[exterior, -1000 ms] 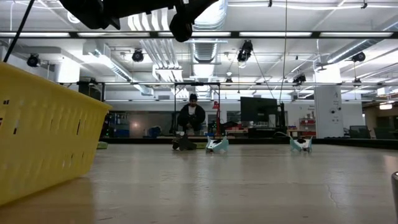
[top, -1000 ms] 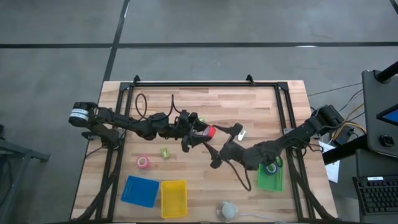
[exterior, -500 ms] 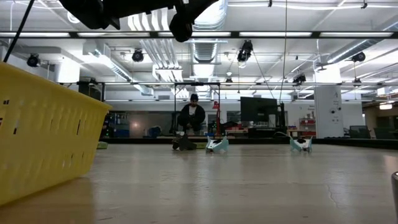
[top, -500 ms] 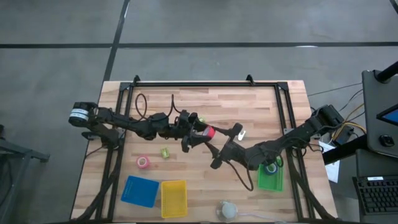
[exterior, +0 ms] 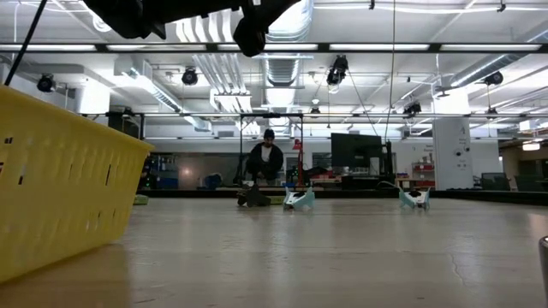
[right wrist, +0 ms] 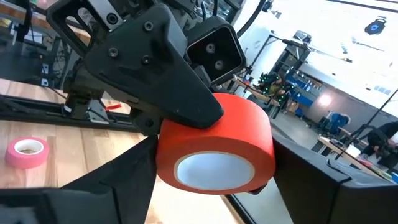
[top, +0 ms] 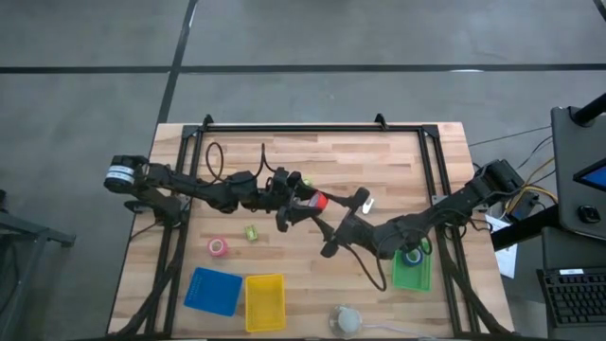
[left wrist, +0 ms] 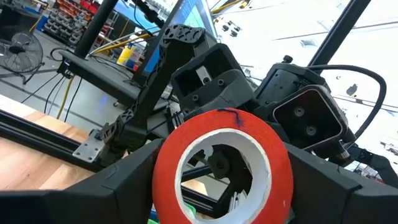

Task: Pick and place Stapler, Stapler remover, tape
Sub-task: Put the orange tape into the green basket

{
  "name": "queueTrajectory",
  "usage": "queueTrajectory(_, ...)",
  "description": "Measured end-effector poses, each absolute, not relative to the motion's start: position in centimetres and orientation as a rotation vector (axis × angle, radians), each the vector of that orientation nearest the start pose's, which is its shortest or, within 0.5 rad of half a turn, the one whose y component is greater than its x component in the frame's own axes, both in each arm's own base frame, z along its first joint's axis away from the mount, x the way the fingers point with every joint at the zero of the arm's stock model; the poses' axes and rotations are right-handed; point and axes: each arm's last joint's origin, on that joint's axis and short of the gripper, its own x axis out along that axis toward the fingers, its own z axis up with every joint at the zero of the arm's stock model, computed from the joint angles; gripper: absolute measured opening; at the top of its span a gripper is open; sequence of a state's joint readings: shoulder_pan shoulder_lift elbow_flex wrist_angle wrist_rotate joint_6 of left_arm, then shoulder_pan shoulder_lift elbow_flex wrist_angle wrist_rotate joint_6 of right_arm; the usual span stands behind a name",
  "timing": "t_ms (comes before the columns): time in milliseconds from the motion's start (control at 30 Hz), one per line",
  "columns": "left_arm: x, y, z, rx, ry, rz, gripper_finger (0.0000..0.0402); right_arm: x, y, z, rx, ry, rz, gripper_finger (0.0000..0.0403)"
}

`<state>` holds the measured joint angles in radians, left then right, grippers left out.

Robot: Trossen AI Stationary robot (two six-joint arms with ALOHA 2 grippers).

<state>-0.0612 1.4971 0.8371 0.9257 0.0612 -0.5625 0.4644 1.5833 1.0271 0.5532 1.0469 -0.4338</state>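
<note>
**A:** Red is the roll being handed over, then? Where is it being held?

**B:** The red tape roll (top: pixel 319 200) is being held in the air above the middle of the table (top: pixel 379 156), clear of the wood. It is being gripped by the left gripper (top: pixel 309 200) and the right gripper (top: pixel 329 210) at once. In each wrist view that arm's own fingers are being pressed against opposite sides of the roll, so both sets of jaws are being kept fairly wide around it.

**A:** How is this step being done well?

**B:** Probably by the roll being let go by one side only once it is being firmly pinched by the other. If both are being loosened together, the roll is being risked: it could be dropped and rolled off.

**A:** And pulling?

**B:** No tugging should be done while two grips are being applied; the roll could be twisted out.

**A:** Where is it likely being sent?

**B:** The green tray (top: pixel 409 278) by the right arm is being suggested, since a blue roll (top: pixel 413 255) is being kept there. A pink roll (top: pixel 219 246) is being left on the table, well apart.
</note>
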Motion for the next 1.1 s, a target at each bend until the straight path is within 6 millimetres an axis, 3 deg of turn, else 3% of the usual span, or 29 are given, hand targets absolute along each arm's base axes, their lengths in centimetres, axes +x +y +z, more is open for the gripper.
queueTrajectory(200,32.2,-2.1,29.1,-0.58,-0.219,-0.196,0.0352,32.0,13.2,28.7,-0.426,0.137,-0.571,0.0272)
queueTrajectory(400,31.8,-2.1,29.5,-0.535,-0.235,-0.199,0.036,31.5,13.7,28.2,-0.433,0.184,-0.581,0.0271)
queueTrajectory(533,31.5,-2.2,30.0,-0.489,-0.245,-0.213,0.0361,30.5,14.6,28.3,-0.425,0.223,-0.581,0.0268)
queueTrajectory(700,31.5,-2.4,29.7,-0.478,-0.207,-0.26,0.036,28.1,16.2,29.1,-0.283,0.3,-0.502,0.027)
queueTrajectory(900,31.6,-2.5,29.1,-0.469,-0.142,-0.246,0.036,24.8,16.6,29.7,0.013,0.59,-0.426,0.0268)
queueTrajectory(1100,31.6,-2.4,29.1,-0.469,-0.14,-0.245,0.0361,22.7,16.4,29.5,0.287,0.951,-0.411,0.0272)
